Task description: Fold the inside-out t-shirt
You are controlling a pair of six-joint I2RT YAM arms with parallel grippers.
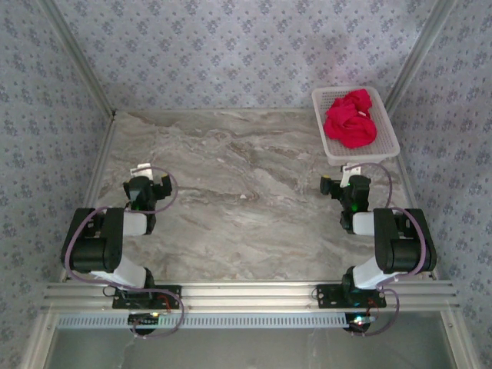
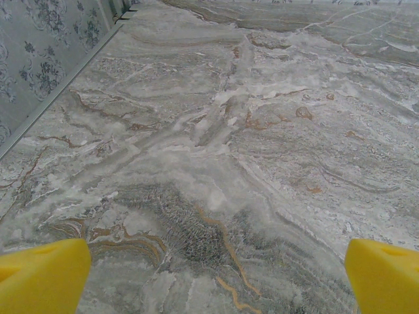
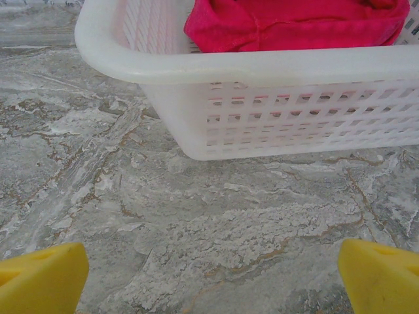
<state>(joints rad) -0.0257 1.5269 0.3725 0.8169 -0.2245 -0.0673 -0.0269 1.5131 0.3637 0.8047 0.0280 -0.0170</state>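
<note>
The fold looks not yet begun: the red t-shirt (image 1: 350,118) lies bunched in the white basket (image 3: 262,65) at the counter's (image 1: 246,200) far right, and with the left tool (image 1: 151,178) and right tool (image 1: 344,178) both spread wide and empty, the right one, facing the basket, should probably reach in first.

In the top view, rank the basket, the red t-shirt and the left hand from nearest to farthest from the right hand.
1. White basket: just ahead of the right hand, at the far right.
2. Red t-shirt: bunched inside that basket, beyond its near wall.
3. Left hand: far off on the left side.
</note>
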